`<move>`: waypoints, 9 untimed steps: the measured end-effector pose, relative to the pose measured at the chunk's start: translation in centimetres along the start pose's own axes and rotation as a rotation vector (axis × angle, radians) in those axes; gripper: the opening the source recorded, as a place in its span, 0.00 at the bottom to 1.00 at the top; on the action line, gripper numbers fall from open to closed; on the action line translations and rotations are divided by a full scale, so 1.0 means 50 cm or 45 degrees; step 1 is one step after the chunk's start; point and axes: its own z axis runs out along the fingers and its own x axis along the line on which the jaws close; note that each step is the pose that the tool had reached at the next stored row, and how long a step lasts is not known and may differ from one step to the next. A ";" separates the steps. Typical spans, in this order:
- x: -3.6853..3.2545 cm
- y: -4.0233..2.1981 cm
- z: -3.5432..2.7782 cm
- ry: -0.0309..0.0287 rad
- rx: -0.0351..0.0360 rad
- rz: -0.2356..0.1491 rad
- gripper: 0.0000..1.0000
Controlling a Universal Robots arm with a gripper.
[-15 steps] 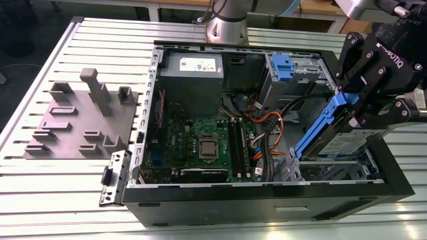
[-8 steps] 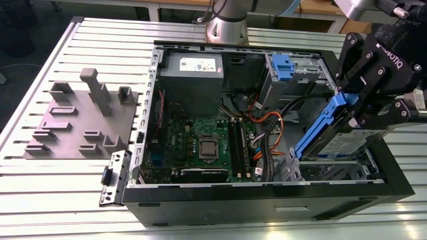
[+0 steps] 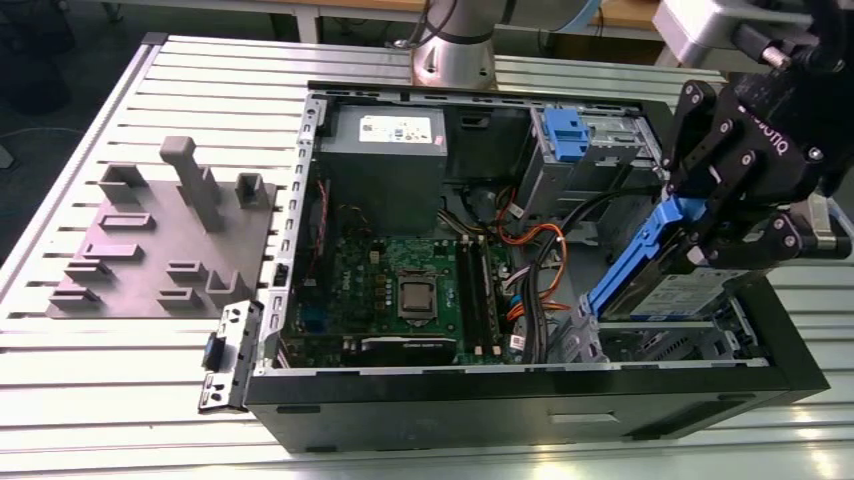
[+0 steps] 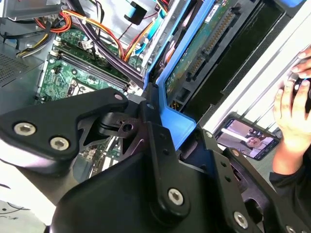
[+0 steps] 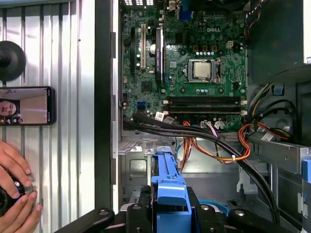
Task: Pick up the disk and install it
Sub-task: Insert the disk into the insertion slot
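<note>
Firmly holding the disk (image 3: 683, 292) by its blue rails (image 3: 638, 262), with jaws closed on it, tilted above the computer case (image 3: 507, 402); likely stiff, dense, shock-sensitive.

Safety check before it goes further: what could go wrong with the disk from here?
1. The gripper holds the disk tilted over the drive bay; it may jam on the edge.
2. Orange and black cables lie beside the bay and could snag.
3. A person's hand is on the table close to the case.
</note>
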 end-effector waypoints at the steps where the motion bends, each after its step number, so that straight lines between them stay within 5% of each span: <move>1: 0.000 0.000 0.004 0.0000 0.0000 0.000 0.36; 9: 0.000 0.000 0.030 -0.0013 0.0001 0.000 0.36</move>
